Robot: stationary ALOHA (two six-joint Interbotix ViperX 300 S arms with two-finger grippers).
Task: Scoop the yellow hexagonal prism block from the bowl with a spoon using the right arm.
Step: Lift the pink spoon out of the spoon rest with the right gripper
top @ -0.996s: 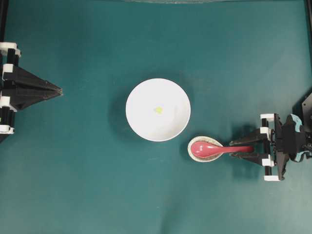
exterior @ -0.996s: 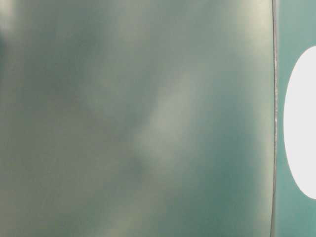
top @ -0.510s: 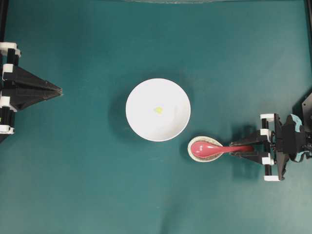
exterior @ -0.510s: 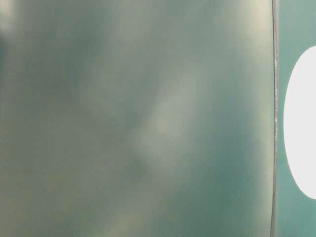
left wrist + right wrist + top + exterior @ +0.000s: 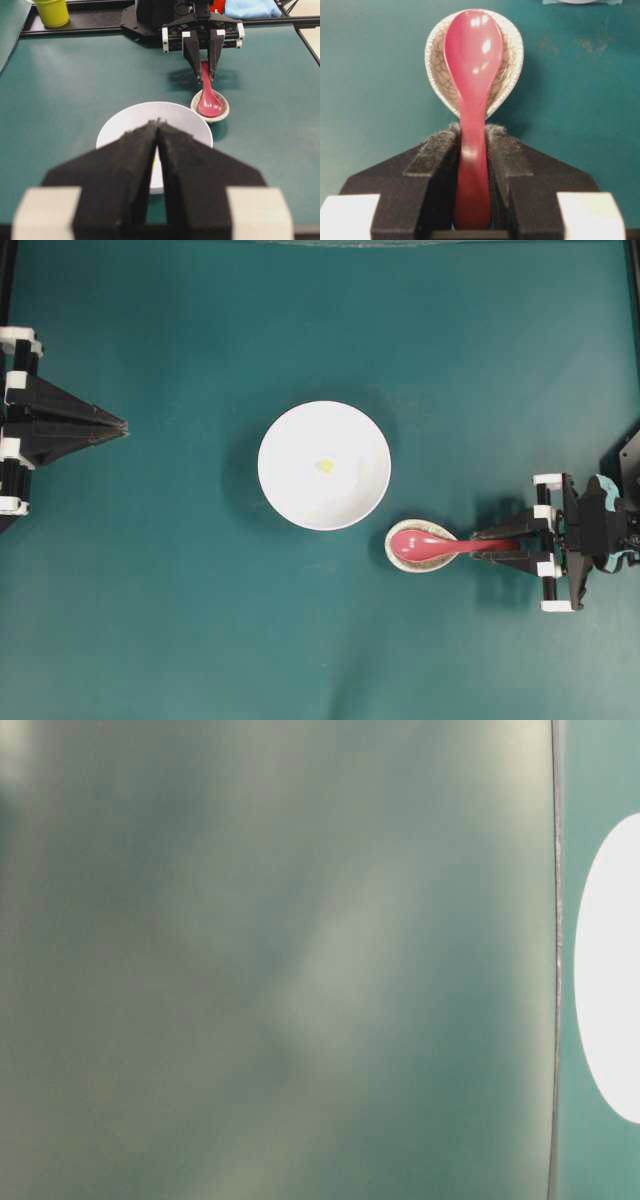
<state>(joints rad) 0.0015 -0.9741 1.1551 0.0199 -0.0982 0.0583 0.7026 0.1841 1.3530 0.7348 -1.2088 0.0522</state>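
Note:
The white bowl (image 5: 324, 500) stands mid-table with the tiny yellow block (image 5: 324, 466) lying in it. The red-pink spoon (image 5: 425, 545) lies with its scoop in the speckled spoon rest (image 5: 425, 567), to the right of and just below the bowl. Its handle points right. My right gripper (image 5: 474, 546) is shut on the spoon handle (image 5: 472, 165), and both fingers (image 5: 437, 150) press against it. The scoop (image 5: 472, 45) still sits in the rest (image 5: 512, 55). My left gripper (image 5: 124, 426) is shut and empty at the far left, pointing at the bowl (image 5: 125, 125).
A yellow cup (image 5: 51, 11) and a blue cloth (image 5: 250, 7) lie beyond the table's far edge in the left wrist view. The table-level view is mostly a blur, with only a piece of the bowl (image 5: 612, 970) at its right edge.
My right gripper's fingers have closed in from both sides onto the spoon handle. The left arm, bowl and block have not moved.

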